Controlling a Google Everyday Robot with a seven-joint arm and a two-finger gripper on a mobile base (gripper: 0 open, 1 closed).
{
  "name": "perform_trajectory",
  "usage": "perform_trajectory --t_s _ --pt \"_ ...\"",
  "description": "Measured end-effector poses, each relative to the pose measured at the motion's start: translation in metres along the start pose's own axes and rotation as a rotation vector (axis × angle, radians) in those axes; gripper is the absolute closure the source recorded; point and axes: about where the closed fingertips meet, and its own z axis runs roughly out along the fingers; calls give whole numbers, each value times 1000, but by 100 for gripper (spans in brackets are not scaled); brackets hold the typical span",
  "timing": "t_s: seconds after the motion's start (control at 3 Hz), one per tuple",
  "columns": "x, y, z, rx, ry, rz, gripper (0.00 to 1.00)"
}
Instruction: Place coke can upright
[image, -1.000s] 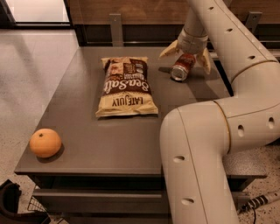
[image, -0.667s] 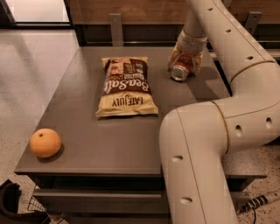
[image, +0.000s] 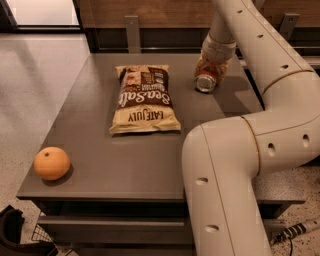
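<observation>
The coke can (image: 205, 83) lies on its side at the far right of the grey table (image: 115, 165), its silver end facing the camera; only a little red shows. My gripper (image: 210, 74) reaches down from above and is shut on the can, its tan fingers (image: 220, 73) hugging the can's sides. The can still rests on the table top.
A brown and cream chip bag (image: 144, 98) lies flat in the middle of the table, left of the can. A round orange fruit (image: 51, 163) sits at the near left corner. My arm (image: 235, 165) fills the right foreground. A wooden wall with metal brackets (image: 132, 30) runs behind the table.
The gripper's fingers were spread wide on either side of the can; they have closed onto it. The can, bag and orange have stayed in place.
</observation>
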Motion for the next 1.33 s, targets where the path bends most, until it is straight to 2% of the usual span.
perform_trajectory --t_s 0.33,0.67,1.33 --pt "-4 2 4 -6 -10 0 100" --pt "-4 2 2 -6 -10 0 100" --pt "-20 -23 -38 -31 -120 51 100"
